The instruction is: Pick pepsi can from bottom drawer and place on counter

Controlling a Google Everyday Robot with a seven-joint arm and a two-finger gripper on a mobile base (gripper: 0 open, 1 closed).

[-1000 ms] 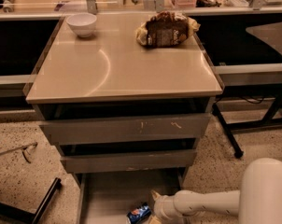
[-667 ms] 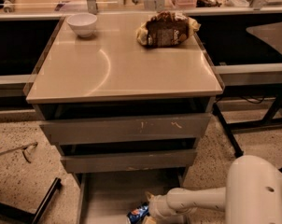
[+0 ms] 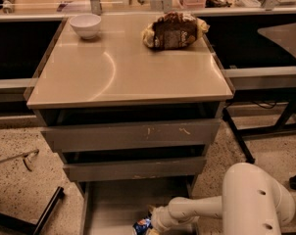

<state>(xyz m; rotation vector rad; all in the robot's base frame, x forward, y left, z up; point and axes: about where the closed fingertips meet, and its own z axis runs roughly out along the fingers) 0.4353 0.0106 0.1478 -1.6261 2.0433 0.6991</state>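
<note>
The pepsi can (image 3: 143,225), dark blue, lies in the open bottom drawer (image 3: 109,204) at the lower edge of the camera view, only partly in frame. My gripper (image 3: 153,223) sits at the end of the white arm (image 3: 202,208) that reaches in from the right, right against the can. The arm's wrist hides most of the gripper. The beige counter (image 3: 123,72) tops the grey drawer cabinet above.
A white bowl (image 3: 86,24) stands at the counter's back left and a brown-and-tan snack bag (image 3: 175,31) at its back right. The two upper drawers (image 3: 131,136) are slightly open. Dark table legs (image 3: 241,141) stand on the speckled floor to the right.
The arm has slid further left across the bottom drawer, bringing the gripper closer against the can. The can has stayed in place.
</note>
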